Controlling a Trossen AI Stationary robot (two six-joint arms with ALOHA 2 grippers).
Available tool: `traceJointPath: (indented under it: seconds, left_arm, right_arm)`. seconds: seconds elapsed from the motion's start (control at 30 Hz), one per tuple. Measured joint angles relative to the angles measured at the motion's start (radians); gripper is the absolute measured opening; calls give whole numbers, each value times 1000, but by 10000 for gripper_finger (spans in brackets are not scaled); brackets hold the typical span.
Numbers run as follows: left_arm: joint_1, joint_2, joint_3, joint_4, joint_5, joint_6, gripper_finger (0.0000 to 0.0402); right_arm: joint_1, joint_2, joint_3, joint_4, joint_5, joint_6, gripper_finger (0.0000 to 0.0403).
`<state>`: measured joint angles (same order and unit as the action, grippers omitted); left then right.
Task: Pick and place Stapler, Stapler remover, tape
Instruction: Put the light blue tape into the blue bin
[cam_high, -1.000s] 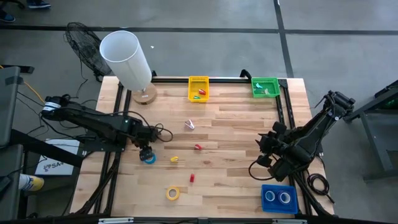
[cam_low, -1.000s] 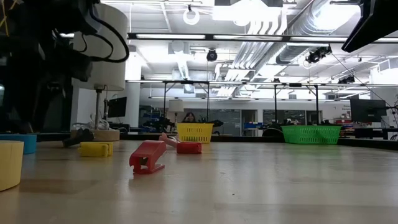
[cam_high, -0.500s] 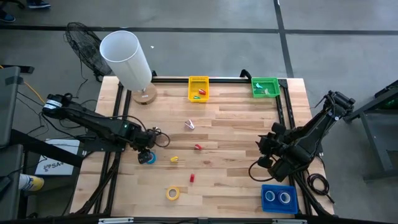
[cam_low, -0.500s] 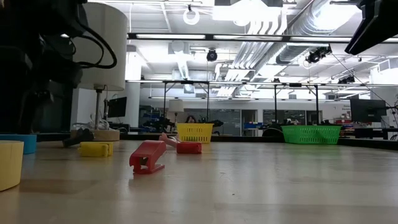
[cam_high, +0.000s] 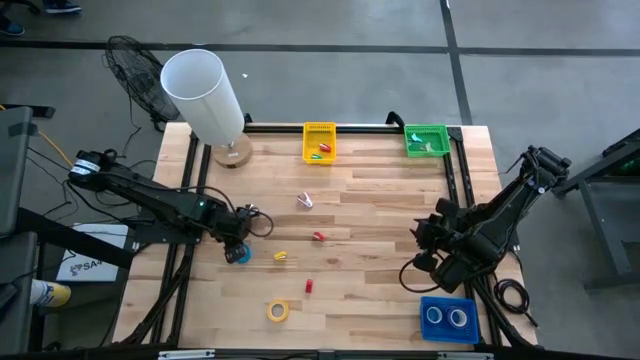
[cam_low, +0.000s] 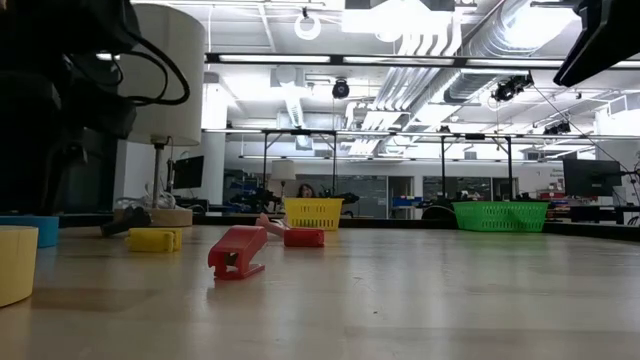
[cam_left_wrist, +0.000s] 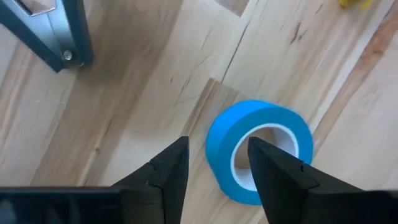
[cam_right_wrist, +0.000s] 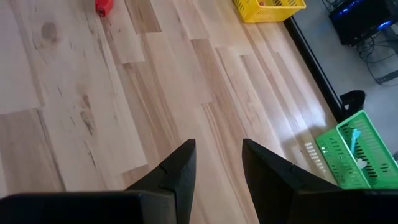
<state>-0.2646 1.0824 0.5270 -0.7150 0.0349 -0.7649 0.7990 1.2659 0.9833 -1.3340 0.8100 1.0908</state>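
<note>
A pale butcher-block table (cam_high: 380, 200) stands in a wide workshop with baskets along its far edge and a blue bin at its near right corner. The blue tape (cam_left_wrist: 258, 149) lies flat near the table's left edge, and the left gripper (cam_left_wrist: 217, 165) is down over it, one finger outside the roll's wall and the other in its pale core; the fingers straddle that wall with a gap on each side, so it is not yet pinched. A yellow tape (cam_high: 278, 311) rests near the front edge, a red piece (cam_high: 309, 287) lies just beyond it, and a yellow piece (cam_high: 281, 256) and another red piece (cam_high: 318, 237) lie toward the middle. The blue bin (cam_high: 447, 318) already holds two rolls, the yellow basket (cam_high: 319, 142) and the green basket (cam_high: 426, 140) each hold something small, so sorting seems partly done, with two rolls and several small pieces left. The right gripper (cam_right_wrist: 217, 165) waits above bare wood on the right side, fingers parted and holding nothing.
</note>
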Motion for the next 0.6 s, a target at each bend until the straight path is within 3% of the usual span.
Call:
traceJointPath:
  seconds: [0.6]
  left_arm:
    - [0,163,5,12,39,-1,159]
  right_arm:
    - [0,0,0,21,-39,0,122]
